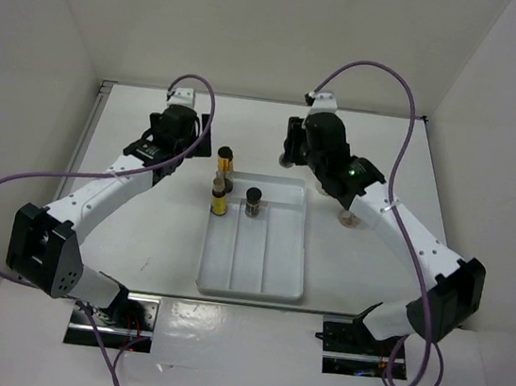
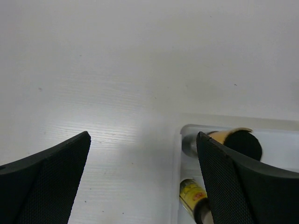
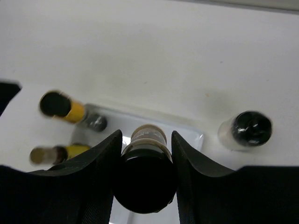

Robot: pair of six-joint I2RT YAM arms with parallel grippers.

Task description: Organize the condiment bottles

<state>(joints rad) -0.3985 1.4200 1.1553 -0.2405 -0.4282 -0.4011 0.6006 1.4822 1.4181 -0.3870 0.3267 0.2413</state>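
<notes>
Two pincers at the far rim of the white tray (image 1: 251,283).
Our left gripper (image 2: 142,136) gapes wide, empty, over bare table (image 2: 140,70), room open toward 9 o'clock; its finger (image 2: 233,196) half hides the black-capped bottle (image 1: 225,162) and tan-capped bottle (image 1: 218,199) in the tray's 11 o'clock corner. Our right gripper (image 3: 145,135) clamps a dark jar (image 3: 145,179), partly hidden from above; a pale bottle (image 3: 246,129) stands at its 3 o'clock.

The white counter (image 1: 138,234) carries a white divided tray (image 1: 274,252). One tray corner lies between the left fingers (image 2: 233,186), close to one of them. A pale black-capped bottle (image 3: 246,129) stands on bare counter right of the right fingers (image 3: 196,168), just outside the tray.
</notes>
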